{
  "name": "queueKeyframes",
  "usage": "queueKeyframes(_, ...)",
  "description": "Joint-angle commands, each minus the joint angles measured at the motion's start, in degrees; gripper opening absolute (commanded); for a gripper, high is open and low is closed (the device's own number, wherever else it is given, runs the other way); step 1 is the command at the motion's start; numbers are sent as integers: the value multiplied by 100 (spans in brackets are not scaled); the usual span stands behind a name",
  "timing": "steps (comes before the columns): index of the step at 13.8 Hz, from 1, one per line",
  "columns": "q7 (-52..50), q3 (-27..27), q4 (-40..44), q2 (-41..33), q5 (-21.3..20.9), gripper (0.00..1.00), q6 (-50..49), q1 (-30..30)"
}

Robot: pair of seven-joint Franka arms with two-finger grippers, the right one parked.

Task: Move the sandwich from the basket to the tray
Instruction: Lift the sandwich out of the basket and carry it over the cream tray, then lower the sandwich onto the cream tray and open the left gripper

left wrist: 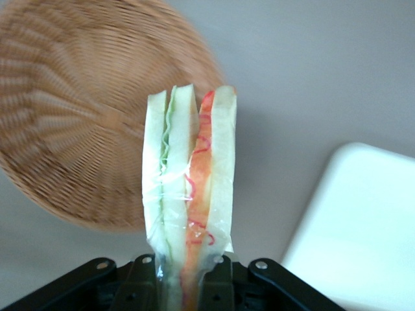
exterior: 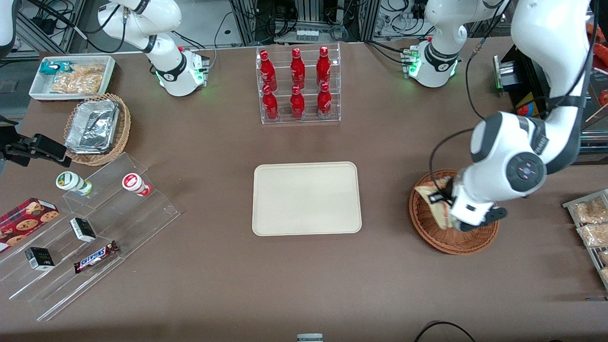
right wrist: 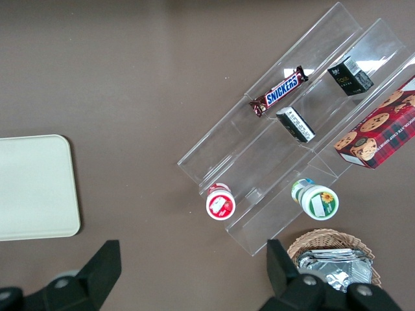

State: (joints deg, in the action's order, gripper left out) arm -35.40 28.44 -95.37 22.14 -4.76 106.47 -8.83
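**Sandwich gripped above basket; tray apart and bare**

Pincer [left wrist: 188,275] was closed on the sandwich [left wrist: 189,194], fingers [left wrist: 217,278] clamped on the wrapped wedge at one end. In the wrist view the wedge stood edge-on, with the green layer and the red layer both visible between the bread slices. In the front view the sandwich [exterior: 434,197] sat at the pincer [exterior: 444,209], over the basket [exterior: 451,240]. I could not tell from that view whether it touched the weave; the wrist view showed the basket [left wrist: 78,129] below it and apart.

Edges and room: the tray [exterior: 306,198] lay flat on the surface [exterior: 304,285], well apart from the basket, toward the parked arm's end. A bare strip of brown surface ran between tray rim and basket rim. The tray corner [left wrist: 363,227] showed close beside the sandwich in the wrist view. The tray top was bare.

Surroundings: a clear rack of red bottles [exterior: 298,83] stood farther from the front camera than the tray, with open surface between. Clear stepped shelves [exterior: 95,228] with a Snickers bar [exterior: 95,256], small boxes and two cups sat toward the parked arm's end. A tan basket with foil trays [exterior: 95,127] and a white bin of snacks [exterior: 73,76] lay there too. Packs of snacks [exterior: 589,223] lay near the surface edge toward the working arm's end.
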Motion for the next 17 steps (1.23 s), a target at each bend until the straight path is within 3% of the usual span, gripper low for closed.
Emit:
queueKeyframes(1,-265,250,194,141,-51,9,-171,659)
queueKeyframes(9,-967,145,1572,1853,-603,10,-136,2243)
queueKeyframes(17,-1847,83,2654,3014,-1166,11,-13,3062)
